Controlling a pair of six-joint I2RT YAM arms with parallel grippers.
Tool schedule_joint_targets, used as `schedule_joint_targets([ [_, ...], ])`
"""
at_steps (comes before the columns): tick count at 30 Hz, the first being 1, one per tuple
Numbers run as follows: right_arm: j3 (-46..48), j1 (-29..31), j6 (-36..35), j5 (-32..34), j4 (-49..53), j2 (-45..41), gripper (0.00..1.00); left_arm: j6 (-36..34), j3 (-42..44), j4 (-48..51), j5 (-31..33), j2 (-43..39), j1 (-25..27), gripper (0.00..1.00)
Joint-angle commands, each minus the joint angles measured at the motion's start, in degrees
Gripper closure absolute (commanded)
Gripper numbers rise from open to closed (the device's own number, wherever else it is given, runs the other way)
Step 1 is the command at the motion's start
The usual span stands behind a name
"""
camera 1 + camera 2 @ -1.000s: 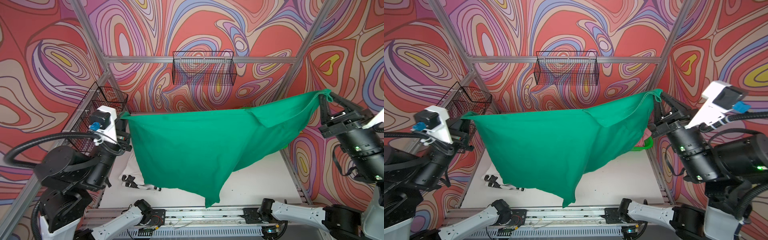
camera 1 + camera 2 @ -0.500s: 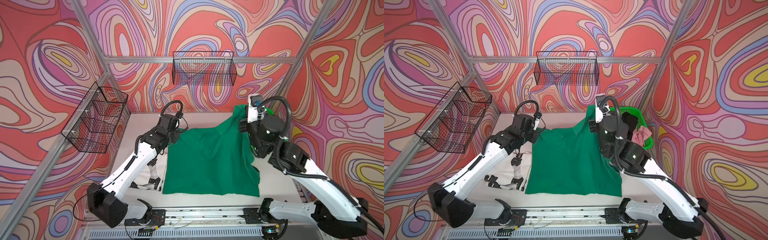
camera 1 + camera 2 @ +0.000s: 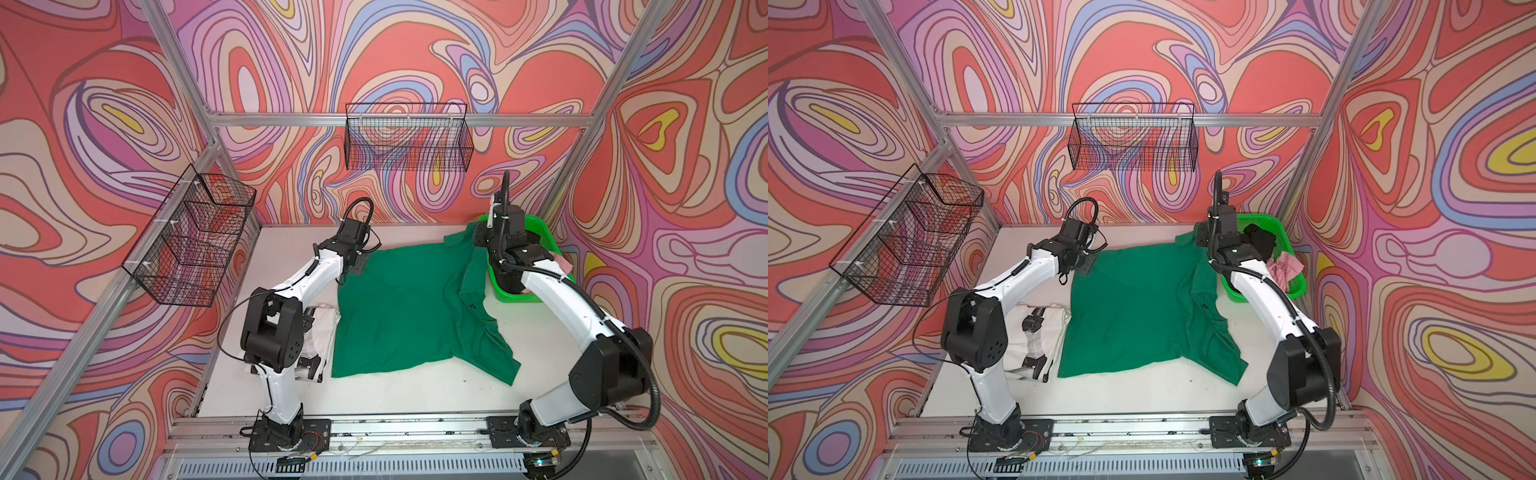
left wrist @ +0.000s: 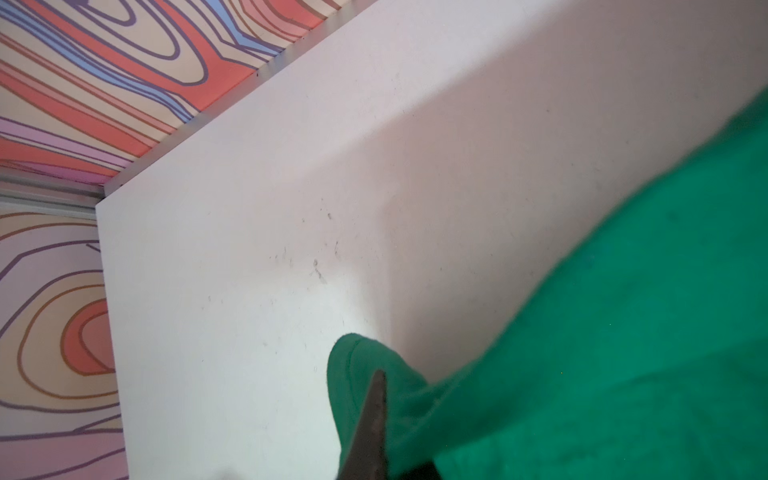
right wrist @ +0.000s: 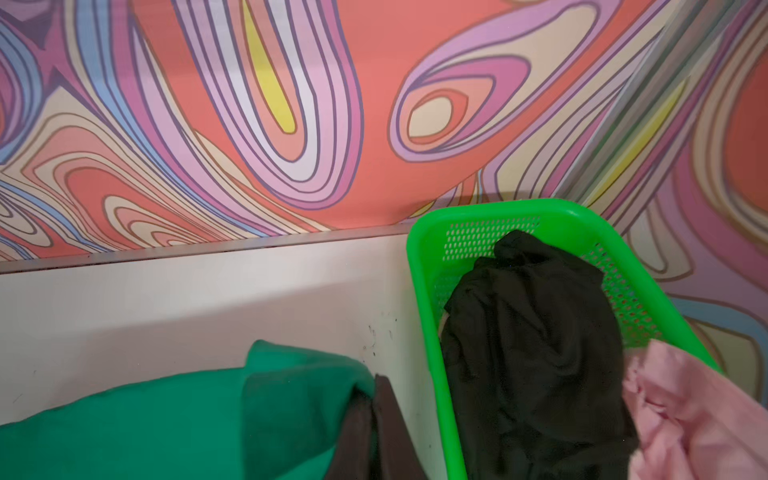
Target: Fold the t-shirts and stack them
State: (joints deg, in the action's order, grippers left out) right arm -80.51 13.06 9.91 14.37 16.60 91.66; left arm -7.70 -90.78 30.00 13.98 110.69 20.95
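Green shirt [image 3: 399, 316] is being laid down mid-table [image 3: 415, 399], length running left to right, collar toward the basket [image 5: 422, 291], which is holding a black shirt [image 5: 532, 345] and a pink shirt [image 5: 698, 415]. Left gripper [image 4: 376, 388] and right gripper [image 5: 374, 399] are pinching its far corners.

The dark green t-shirt [image 3: 395, 316] is being spread mid-frame on the counter [image 3: 415, 399], its right side folded over. A white t-shirt [image 3: 1052, 336] with black marks lies folded at its left edge. The black t-shirt [image 3: 1260, 241] and pale pink t-shirt [image 3: 1285, 270] sit crumpled in the basket [image 5: 424, 291], upper right.
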Motion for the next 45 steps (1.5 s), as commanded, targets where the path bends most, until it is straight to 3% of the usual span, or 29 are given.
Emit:
schedule_joint_targets([
  [1, -4.01, -0.98, 2.23, -3.56, -2.89, 4.50, 1.00, -0.45, -4.98, 3.18, 0.70, 4.33, -0.66, 1.00],
  [9, -11.23, -2.61, 1.41, -1.53, -2.58, 17.69, 1.00, -0.90, -20.04, 9.83, 0.50, 16.80, -2.04, 1.00],
  [18, -19.82, -3.30, -1.11, 3.18, -1.33, 29.10, 1.00, -0.30, -30.32, 13.35, 1.23, 25.11, -3.04, 1.00],
  [23, -25.02, -3.60, -2.24, 6.19, 1.14, 34.45, 1.00, -0.36, -31.23, 13.25, 1.46, 26.31, -3.37, 0.86],
  [28, -30.58, -3.85, -2.93, 7.51, 4.36, 38.88, 1.00, 0.97, -34.02, 14.32, 1.41, 26.47, -3.53, 0.59],
  [31, -34.01, -3.90, -2.63, 7.58, 7.11, 40.22, 1.00, 2.24, -35.68, 15.74, 1.50, 24.13, -3.06, 0.44],
  [33, -35.20, -3.83, -2.15, 7.01, 8.35, 39.34, 0.86, 3.68, -34.52, 14.99, 2.04, 20.05, -2.59, 0.22],
  [36, -35.80, -3.92, -0.84, 6.36, 9.70, 36.52, 0.66, 9.09, -32.78, 16.54, 0.79, 14.52, -2.12, 0.17],
  [43, -32.51, -3.92, 3.91, 6.97, 12.79, 27.31, 0.53, 26.67, -7.32, 12.38, -6.38, -5.93, -0.95, 0.15],
  [45, -29.99, -3.81, 6.24, 3.49, 13.10, 23.99, 0.52, 32.40, -1.74, 14.85, -3.32, -11.40, -1.15, 0.14],
])
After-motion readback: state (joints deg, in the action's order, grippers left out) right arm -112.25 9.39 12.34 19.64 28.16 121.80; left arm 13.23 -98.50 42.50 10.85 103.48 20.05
